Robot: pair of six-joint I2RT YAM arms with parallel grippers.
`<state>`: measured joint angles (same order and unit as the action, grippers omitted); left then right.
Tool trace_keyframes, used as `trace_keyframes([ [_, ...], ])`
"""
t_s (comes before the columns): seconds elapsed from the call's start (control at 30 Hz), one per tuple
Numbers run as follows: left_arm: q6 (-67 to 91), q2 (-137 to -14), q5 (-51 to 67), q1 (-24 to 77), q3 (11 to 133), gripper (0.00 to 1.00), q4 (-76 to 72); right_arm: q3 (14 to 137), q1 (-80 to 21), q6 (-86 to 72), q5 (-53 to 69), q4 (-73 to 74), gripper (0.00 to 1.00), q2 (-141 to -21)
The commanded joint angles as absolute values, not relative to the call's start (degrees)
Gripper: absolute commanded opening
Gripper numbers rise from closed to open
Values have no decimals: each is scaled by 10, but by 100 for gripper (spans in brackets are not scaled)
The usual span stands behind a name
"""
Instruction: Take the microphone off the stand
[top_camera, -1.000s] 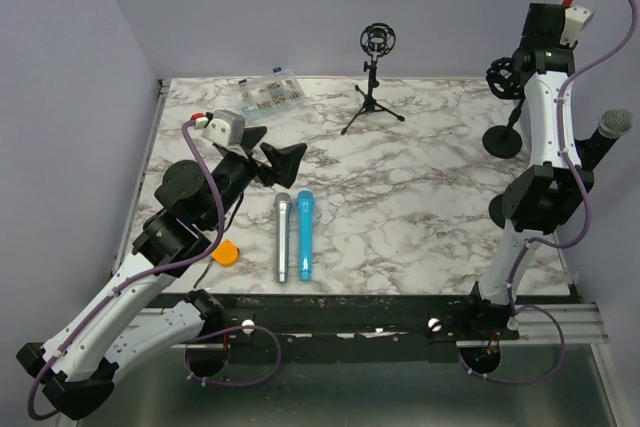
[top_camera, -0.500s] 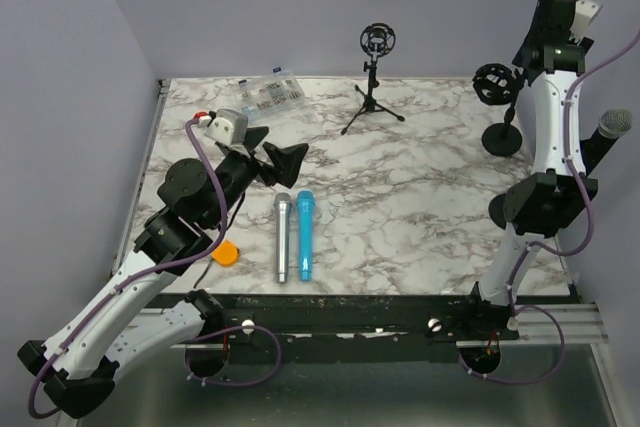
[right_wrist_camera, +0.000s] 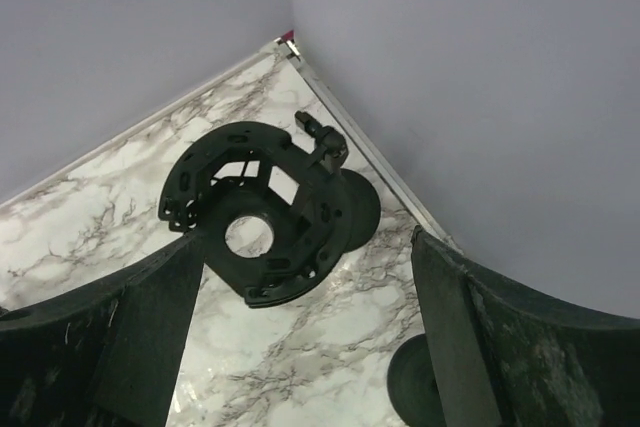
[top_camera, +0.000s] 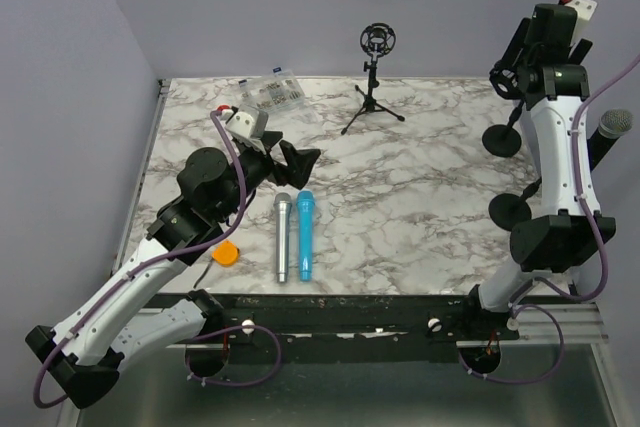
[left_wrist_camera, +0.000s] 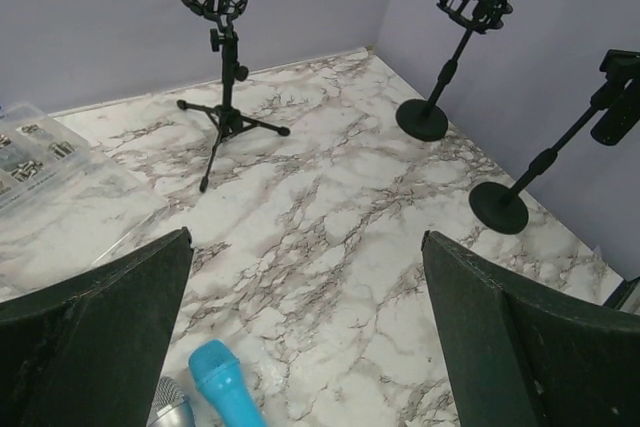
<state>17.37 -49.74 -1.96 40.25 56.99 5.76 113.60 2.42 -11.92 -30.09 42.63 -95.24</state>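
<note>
A microphone with a grey mesh head (top_camera: 614, 124) sits in the clip of a stand whose round base (top_camera: 510, 212) is at the table's right edge; the left wrist view shows its dark body (left_wrist_camera: 612, 112). My right gripper (top_camera: 516, 55) hangs open above the empty black shock mount (right_wrist_camera: 255, 212) of the other round-base stand (top_camera: 502, 140), with nothing between its fingers (right_wrist_camera: 90, 347). My left gripper (top_camera: 287, 154) is open over the left half of the table, holding nothing. A silver microphone (top_camera: 283, 237) and a blue microphone (top_camera: 303, 235) lie side by side on the marble.
A tripod stand with an empty shock mount (top_camera: 376, 42) stands at the back middle. A clear parts box (top_camera: 268, 94) lies at the back left. An orange object (top_camera: 226, 253) sits near the left front edge. Purple walls close in the back and right.
The right gripper has opened and its arm has straightened upward by the shock mount. The left arm has swung forward and to the right.
</note>
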Motion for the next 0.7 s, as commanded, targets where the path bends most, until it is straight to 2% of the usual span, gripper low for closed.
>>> trace_keyframes([
  [0.0, 172, -497, -7, 405, 593, 96, 60, 1142, 25, -111, -312, 423, 80, -979],
  [0.1, 171, -498, -7, 405, 593, 96, 61, 1120, 22, -102, -264, 417, 80, -969],
  [0.27, 174, -498, -1, 405, 594, 96, 61, 1023, 1, -99, -239, 357, 92, -907],
  [0.4, 174, -497, 0, 405, 595, 96, 62, 975, -46, -102, -234, 344, 92, -896],
  [0.53, 171, -497, -4, 406, 594, 96, 62, 912, -72, -132, -265, 297, 92, -885],
  [0.67, 171, -500, -5, 406, 596, 96, 64, 903, -73, -177, -381, 295, 89, -882],
])
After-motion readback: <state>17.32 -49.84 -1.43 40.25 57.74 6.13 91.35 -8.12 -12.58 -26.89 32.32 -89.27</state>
